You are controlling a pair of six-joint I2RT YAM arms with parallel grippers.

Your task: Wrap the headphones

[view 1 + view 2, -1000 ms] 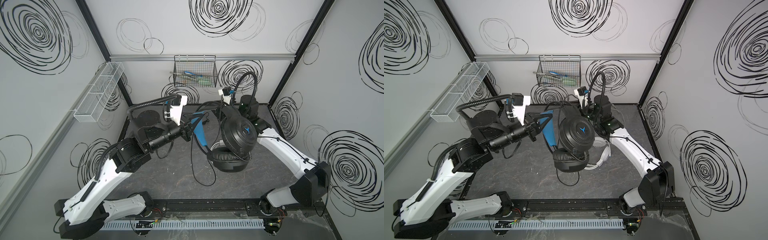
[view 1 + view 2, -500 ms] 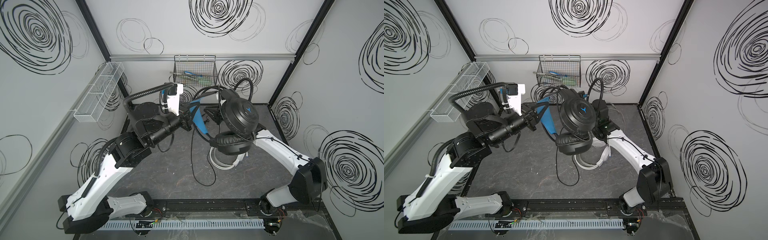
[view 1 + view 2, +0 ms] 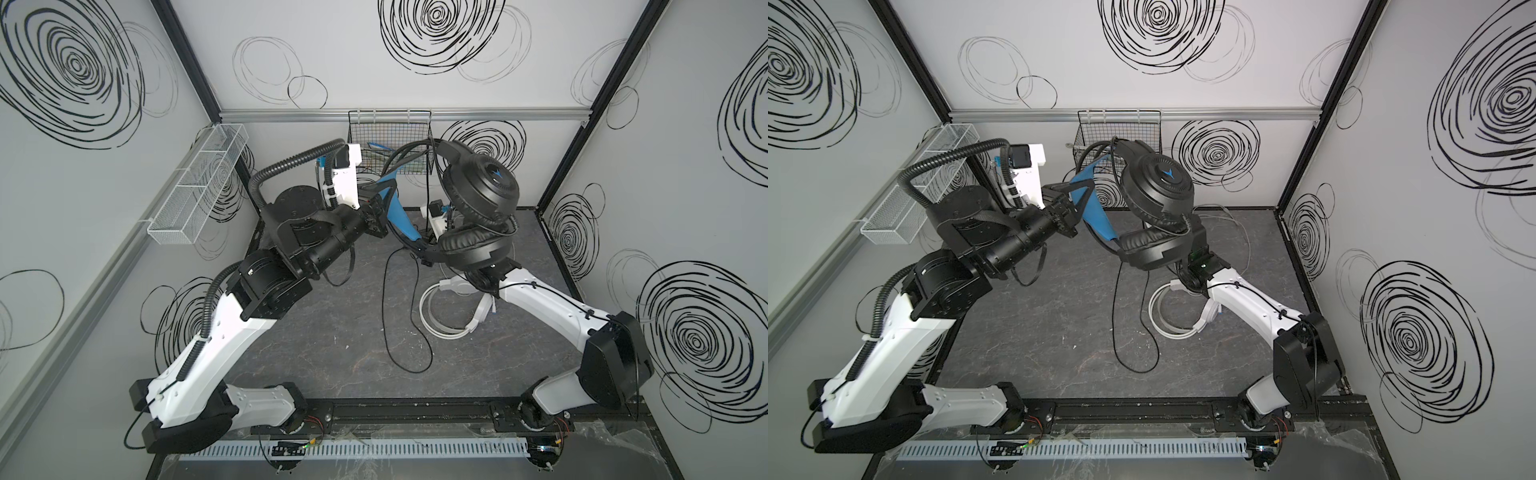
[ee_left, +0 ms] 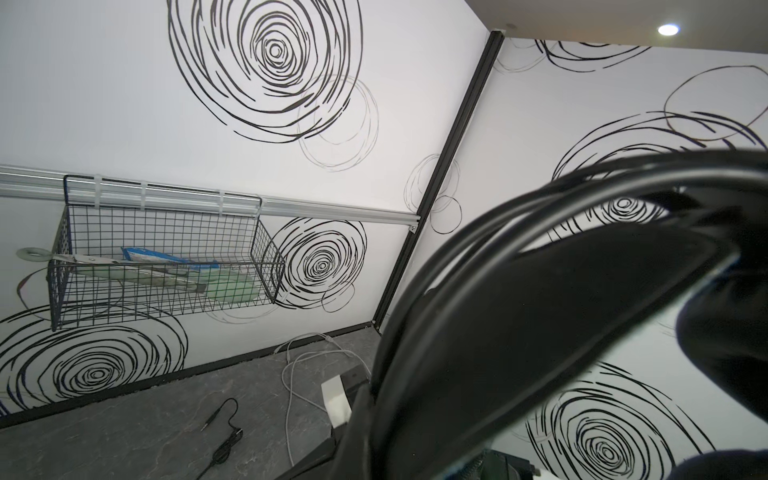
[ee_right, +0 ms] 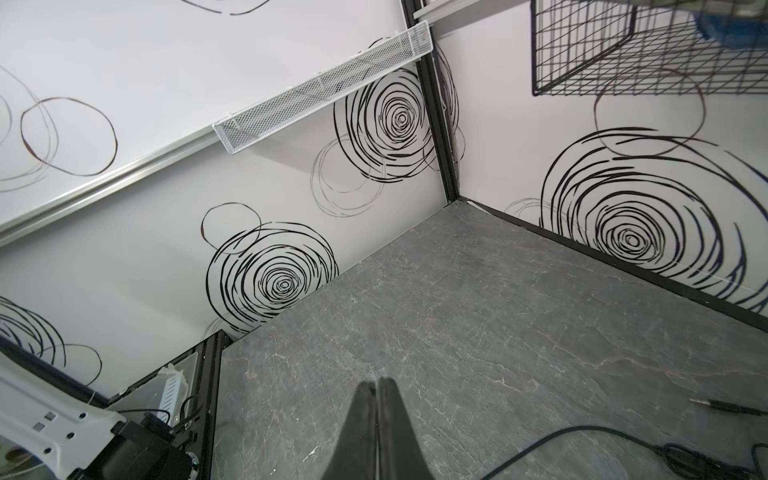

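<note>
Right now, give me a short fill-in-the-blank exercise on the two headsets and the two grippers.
1. The black headset is held up in the air by the ____ gripper.
2. The white headset lies on the ____, under the right arm.
3. The right gripper is ____, with nothing in it.
Missing words: left; table; shut.

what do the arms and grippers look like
The left arm and right arm have white shells and round black joints. A ribbed black hose runs along the left one, a thin black cable along the right. The left gripper and right gripper are black, tapered.
</note>
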